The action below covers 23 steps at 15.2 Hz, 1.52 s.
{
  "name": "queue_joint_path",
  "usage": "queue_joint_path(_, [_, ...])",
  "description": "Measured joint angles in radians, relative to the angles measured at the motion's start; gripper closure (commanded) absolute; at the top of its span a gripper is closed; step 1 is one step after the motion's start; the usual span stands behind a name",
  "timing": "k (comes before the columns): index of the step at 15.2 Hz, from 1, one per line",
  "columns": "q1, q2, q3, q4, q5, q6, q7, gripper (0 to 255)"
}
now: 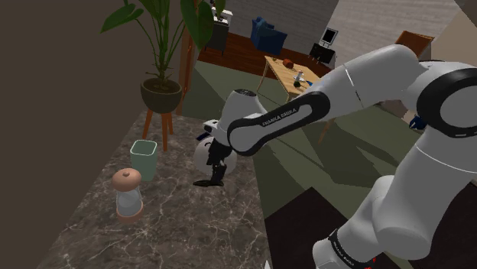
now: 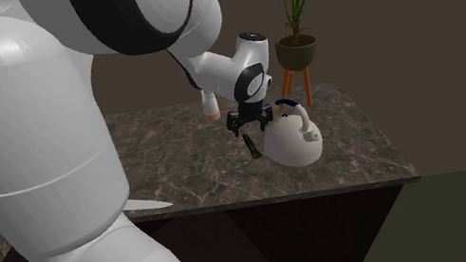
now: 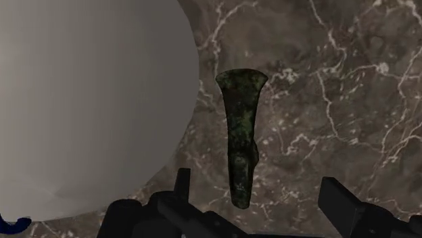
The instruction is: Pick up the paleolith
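one dark green, wedge-shaped stone paleolith (image 3: 241, 135) sits on the brown veined marble tabletop (image 3: 352, 101), beyond the released tool's (image 3: 259, 184) spread fingers, untouched, just beside one round white kettle (image 2: 292, 140). the shoulder view's left adds one pale green cup (image 1: 144, 158), contents hidden, and one pink-capped shaker (image 1: 127, 192).

I am working over a dark brown marble-look countertop (image 1: 191, 229) veined in white. A white kettle (image 2: 296, 144) with a dark-tipped handle sits on it. The paleolith (image 3: 241, 135), a dark greenish, mottled blade with one flared end, is just beside the kettle, though I cannot tell whether it rests flat on the stone. Toward the shoulder view's left stand a pale green cup (image 1: 144, 158) and, near it, a small jar with a pinkish domed cap (image 1: 127, 192), both upright.
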Motion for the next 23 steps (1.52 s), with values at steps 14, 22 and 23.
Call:
queue_joint_path(14, [0.012, 0.125, 0.007, 0.028, -0.005, 0.094, -0.008, 255])
queue_joint_path(22, [0.005, 0.085, 0.006, 0.015, -0.002, 0.058, -0.010, 255])
queue_joint_path(23, [0.005, 0.074, 0.006, 0.017, -0.003, 0.046, -0.009, 255])
